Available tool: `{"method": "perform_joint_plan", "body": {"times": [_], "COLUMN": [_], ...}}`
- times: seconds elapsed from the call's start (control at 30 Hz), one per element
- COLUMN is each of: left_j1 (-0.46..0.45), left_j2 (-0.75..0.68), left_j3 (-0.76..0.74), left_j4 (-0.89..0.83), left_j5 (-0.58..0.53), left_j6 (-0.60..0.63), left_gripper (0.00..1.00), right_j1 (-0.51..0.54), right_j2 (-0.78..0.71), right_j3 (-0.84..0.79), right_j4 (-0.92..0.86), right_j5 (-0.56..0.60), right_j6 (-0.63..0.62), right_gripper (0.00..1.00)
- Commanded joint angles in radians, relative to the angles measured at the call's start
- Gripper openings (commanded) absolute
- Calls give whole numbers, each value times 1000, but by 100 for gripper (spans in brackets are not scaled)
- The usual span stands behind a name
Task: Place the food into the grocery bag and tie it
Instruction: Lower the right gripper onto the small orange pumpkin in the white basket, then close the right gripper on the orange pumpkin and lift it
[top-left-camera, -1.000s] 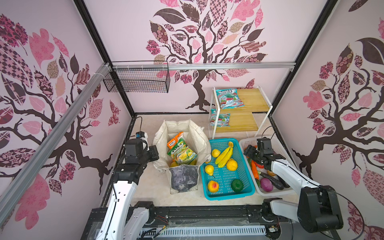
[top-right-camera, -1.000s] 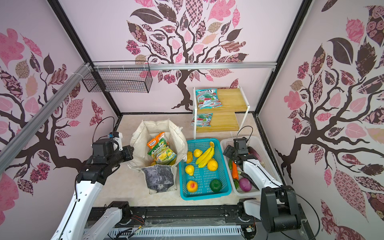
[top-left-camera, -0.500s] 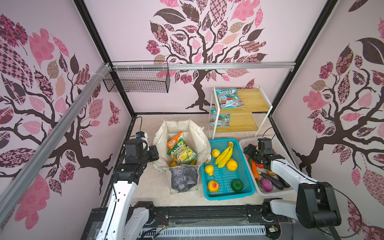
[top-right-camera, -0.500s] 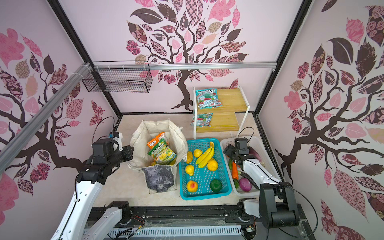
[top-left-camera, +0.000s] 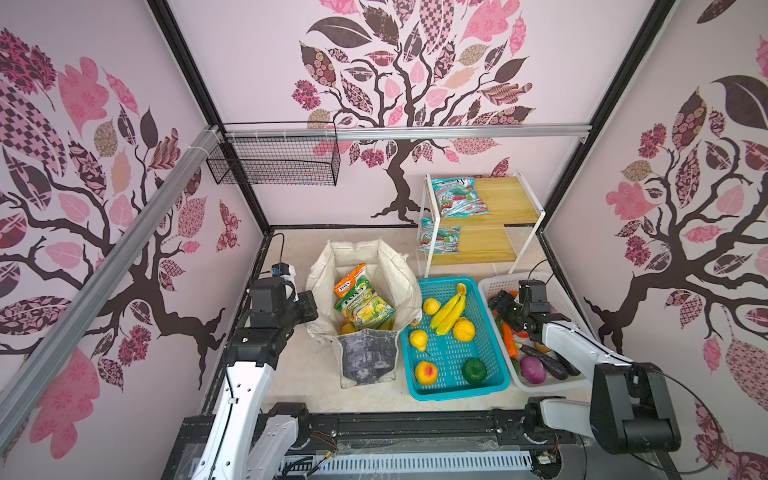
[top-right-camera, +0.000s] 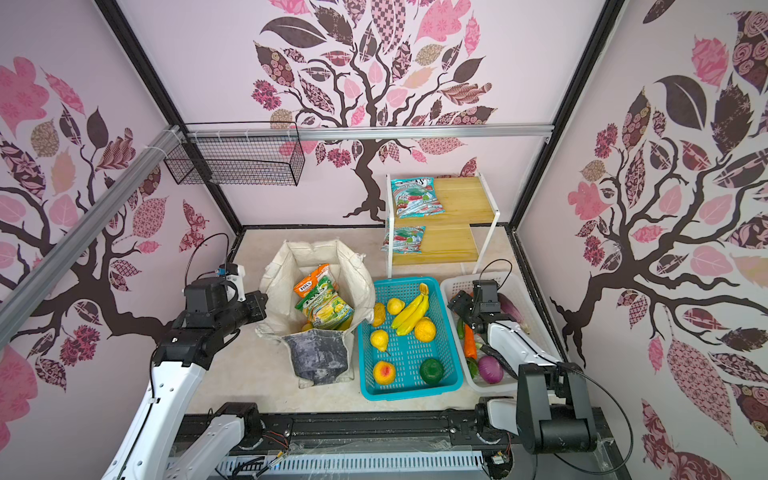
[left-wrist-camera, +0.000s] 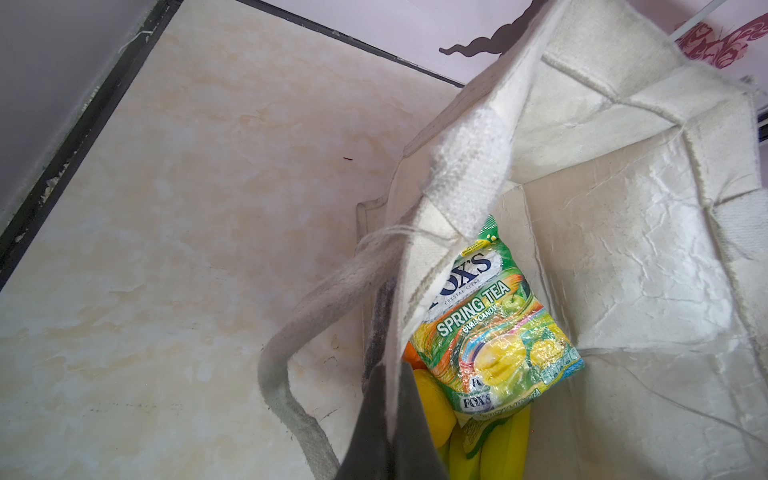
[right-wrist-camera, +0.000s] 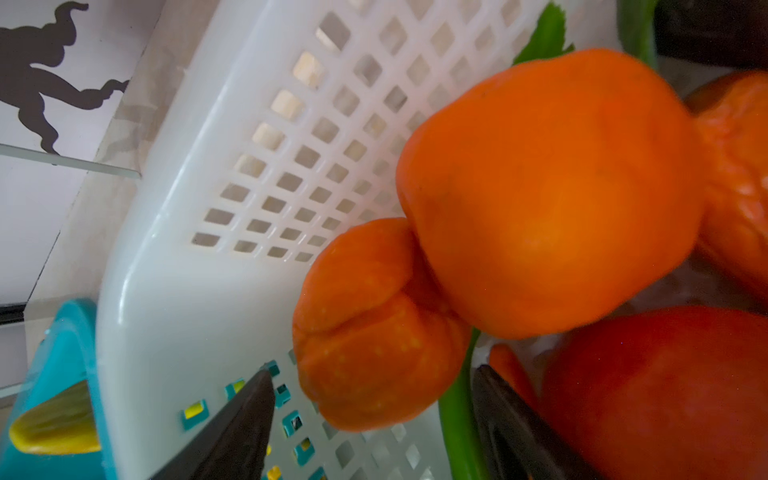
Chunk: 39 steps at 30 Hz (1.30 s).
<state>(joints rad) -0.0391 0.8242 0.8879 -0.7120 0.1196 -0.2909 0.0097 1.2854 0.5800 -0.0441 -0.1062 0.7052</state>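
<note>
The cream grocery bag (top-left-camera: 386, 266) (top-right-camera: 353, 270) stands open left of the baskets. My left gripper (top-left-camera: 309, 305) (left-wrist-camera: 392, 374) is shut on its rim cloth. In the bag lie a green-yellow sweet packet (left-wrist-camera: 490, 328) (top-left-camera: 365, 305), an orange packet (top-left-camera: 349, 280), a banana bunch (left-wrist-camera: 498, 444) and an orange (left-wrist-camera: 411, 357). My right gripper (top-left-camera: 498, 305) (right-wrist-camera: 372, 374) hangs open in the white basket (right-wrist-camera: 174, 291). Its fingers straddle a lumpy orange vegetable (right-wrist-camera: 374, 332) without touching it. Beside that sits a round red vegetable (right-wrist-camera: 665, 395).
A teal basket (top-left-camera: 494, 374) between the bag and the white basket holds a banana bunch (top-left-camera: 449, 309), an orange (top-left-camera: 464, 329), lemons, a peach and a green fruit. A wooden two-tier shelf (top-left-camera: 507, 199) with packets stands behind. A black wire basket (top-left-camera: 274, 166) hangs on the back rail.
My right gripper has sunk slightly and tilted inside the white basket. The left arm and the bag have not moved.
</note>
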Motion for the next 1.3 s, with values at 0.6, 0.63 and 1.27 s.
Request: {"method": "perform_joint_plan", "body": {"times": [0.6,0.63,1.27], "left_j1": [2,2,3], "left_j2": [-52,-53,-37], "left_j3": [-22,-24,-24], "left_j4": [21,24,25], "left_j5": [-45,-46,-24], "left_j6": [-5,-5,-5], "left_gripper": [0,0,0], "right_j1": [-5,-4,-4], "right_j2": [8,-6,-242], "right_j3": [-31,-31,-29], "right_j4": [68,66,-74], "right_j5": [-16,-14,22], "right_j6": [3,1,-73], "right_gripper": [52,51,48]}}
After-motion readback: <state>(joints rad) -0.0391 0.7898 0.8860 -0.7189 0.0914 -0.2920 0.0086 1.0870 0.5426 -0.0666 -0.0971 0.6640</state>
